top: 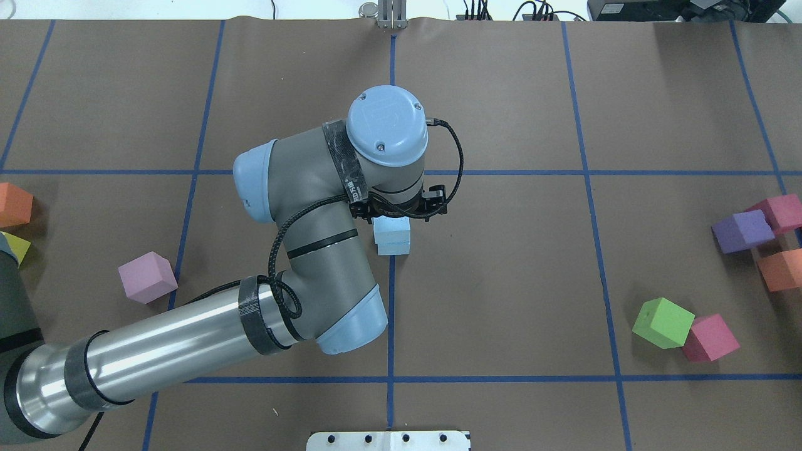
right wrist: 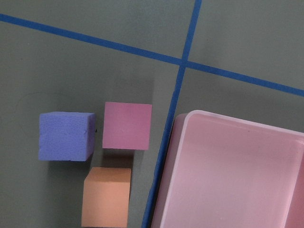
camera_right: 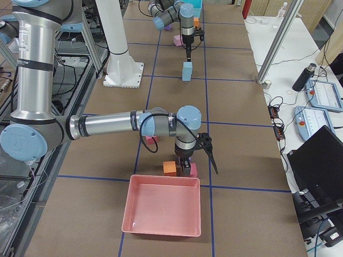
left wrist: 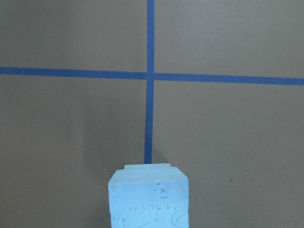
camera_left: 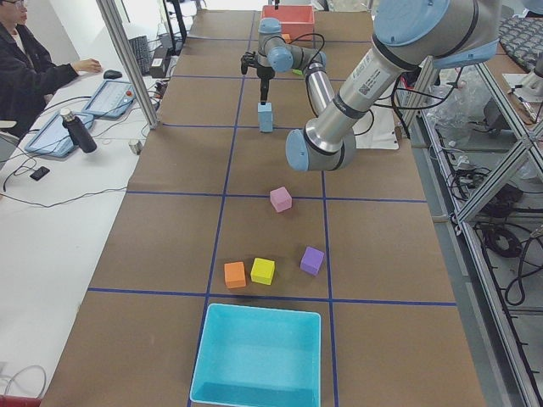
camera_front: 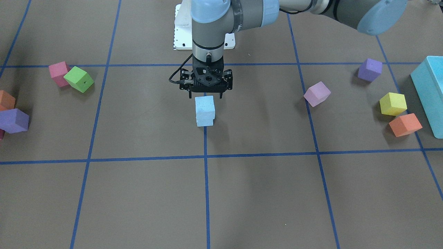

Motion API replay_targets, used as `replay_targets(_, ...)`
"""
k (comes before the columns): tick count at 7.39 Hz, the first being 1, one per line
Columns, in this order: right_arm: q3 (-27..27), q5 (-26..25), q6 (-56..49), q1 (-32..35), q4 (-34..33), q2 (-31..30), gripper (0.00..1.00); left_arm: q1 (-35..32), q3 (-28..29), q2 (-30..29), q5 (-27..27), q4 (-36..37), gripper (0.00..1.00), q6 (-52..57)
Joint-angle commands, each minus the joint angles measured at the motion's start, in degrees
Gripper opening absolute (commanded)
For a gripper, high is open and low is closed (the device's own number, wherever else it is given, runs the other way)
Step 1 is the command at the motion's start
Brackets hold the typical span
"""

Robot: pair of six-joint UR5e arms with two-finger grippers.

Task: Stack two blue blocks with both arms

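Observation:
Two pale blue blocks stand stacked at the table's middle on a blue tape line, the upper one [camera_front: 205,103] on the lower one [camera_front: 205,121]. The stack also shows in the overhead view [top: 393,238] and fills the bottom of the left wrist view [left wrist: 148,199]. My left gripper [camera_front: 205,97] hangs straight down right over the stack, open, its fingertips still above the upper block's top. My right gripper [camera_right: 188,167] shows only in the exterior right view, low over side cubes; it is open.
Loose cubes lie at both table ends: green [camera_front: 79,79], pink [camera_front: 59,73], lilac [camera_front: 317,93], yellow [camera_front: 392,103], orange [camera_front: 405,125], purple [camera_front: 370,69]. A teal box [camera_front: 429,93] stands on the left arm's side. A pink tray [right wrist: 237,175] lies beside purple [right wrist: 66,136], pink [right wrist: 127,126] and orange [right wrist: 106,195] cubes.

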Motion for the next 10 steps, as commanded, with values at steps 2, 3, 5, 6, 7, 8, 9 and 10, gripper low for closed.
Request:
replay_targets(2,-0.49,0.04,-0.01,0.09,0.0,-0.15,1.0,-16.86,-11.14,17.68,-13.58,2.43,0.98,28.12)
replay_targets(3,-0.75,0.04,-0.09,0.09,0.0,-0.15,1.0,-22.84,-11.05,22.52,-17.04,2.43,0.98,38.42)
replay_targets(5,-0.75,0.39,-0.09,0.09,0.0,-0.15,1.0,-34.97,-10.62,32.79,-22.32,2.43,0.98,56.35)
replay_targets(6,-0.75,0.48,-0.09,0.09,0.0,-0.15,1.0,-41.38,-9.65,37.64,-24.44,2.69,0.98,67.5)
replay_targets(7,-0.75,0.48,-0.09,0.09,0.0,-0.15,1.0,-47.36,-5.47,39.6,-24.54,2.7,0.98,76.57)
replay_targets(8,-0.75,0.48,-0.09,0.09,0.0,-0.15,1.0,-52.55,-1.69,42.58,-24.02,2.09,0.98,83.89)
replay_targets(9,-0.67,0.48,-0.09,0.09,0.09,-0.06,1.0,-57.04,4.62,42.52,-24.19,0.17,0.98,84.83)
replay_targets(10,-0.67,0.48,-0.01,0.09,0.0,-0.06,1.0,-57.35,5.9,43.56,-24.37,-4.38,0.98,84.49)
